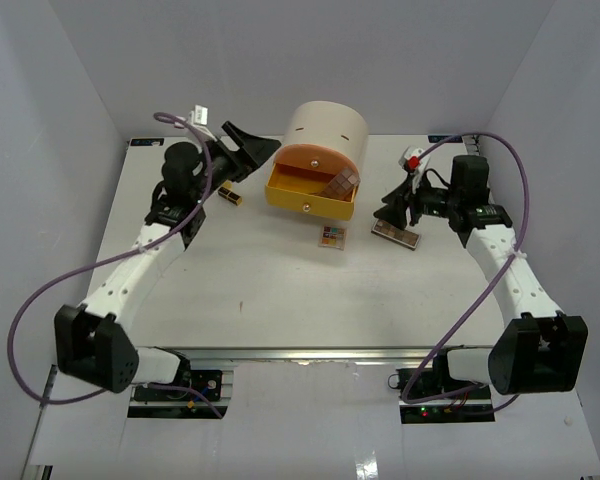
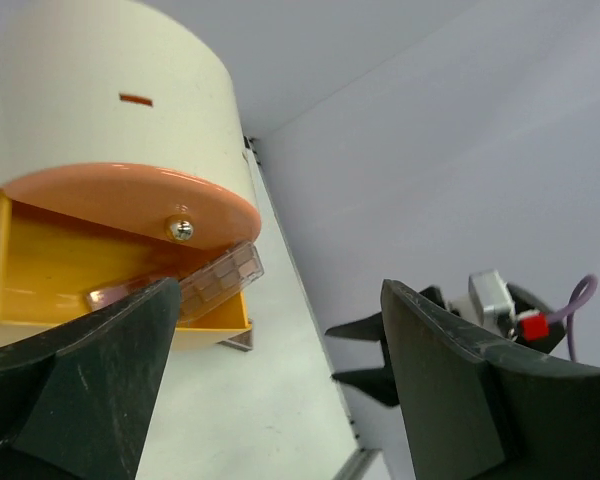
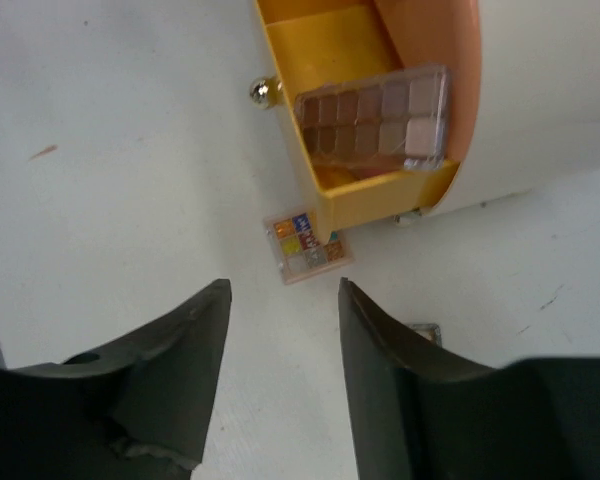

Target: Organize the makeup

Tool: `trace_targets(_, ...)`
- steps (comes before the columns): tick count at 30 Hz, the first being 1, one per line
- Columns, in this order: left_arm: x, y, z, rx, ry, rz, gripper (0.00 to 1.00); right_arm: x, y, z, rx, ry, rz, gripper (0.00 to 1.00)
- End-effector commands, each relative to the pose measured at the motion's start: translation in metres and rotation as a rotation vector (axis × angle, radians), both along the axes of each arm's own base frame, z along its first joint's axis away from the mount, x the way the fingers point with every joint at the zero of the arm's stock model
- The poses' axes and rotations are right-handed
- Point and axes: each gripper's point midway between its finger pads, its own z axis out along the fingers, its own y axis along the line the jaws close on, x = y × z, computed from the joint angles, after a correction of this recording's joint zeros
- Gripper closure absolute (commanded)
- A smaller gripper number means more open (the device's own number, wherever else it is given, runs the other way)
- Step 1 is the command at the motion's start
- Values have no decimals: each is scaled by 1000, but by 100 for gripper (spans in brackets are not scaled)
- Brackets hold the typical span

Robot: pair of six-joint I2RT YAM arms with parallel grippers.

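Note:
A brown eyeshadow palette (image 1: 342, 185) (image 3: 372, 120) (image 2: 215, 280) leans in the open yellow drawer (image 1: 298, 183) of the cream drawer unit (image 1: 325, 125). In front of the drawer a small colourful palette (image 1: 332, 237) (image 3: 307, 247) lies flat on the table. A third palette (image 1: 397, 233) rests just below my right gripper (image 1: 383, 208) (image 3: 284, 290), which is open and holds nothing. Beside my left arm lies a black-and-gold lipstick (image 1: 230, 196). My left gripper (image 1: 265, 150) (image 2: 280, 300) hovers wide open and empty at the drawer unit's left side.
White walls close in the table (image 1: 280, 290) on three sides. The drawer's orange front (image 2: 130, 200) with its metal knob (image 2: 180, 228) is close to my left fingers. My right gripper (image 2: 365, 350) shows in the distance in the left wrist view.

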Motion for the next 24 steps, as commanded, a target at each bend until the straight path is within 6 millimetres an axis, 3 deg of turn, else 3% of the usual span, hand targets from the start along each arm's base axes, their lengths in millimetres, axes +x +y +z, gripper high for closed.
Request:
trace_targets(1,-39,53,-19,268,-100,59,3,29,38,29,-58,-92,-9,51)
trace_targets(5,-62,97,-48,424,-82,178,2,48,61,23,-114,-118,-58,59)
trace_targets(11,-90,135,-67,624,-129,293,2,85,69,-3,-263,-114,-108,69)
trace_targets(16,-109,148,-74,615,-181,360,2,101,75,-21,-340,-102,-129,73)
trace_targets(20,-111,149,-95,619,-154,358,2,109,82,-36,-387,-98,-135,74)
trace_targets(24,-110,148,-97,619,-148,356,2,108,97,-45,-402,-95,-108,74)
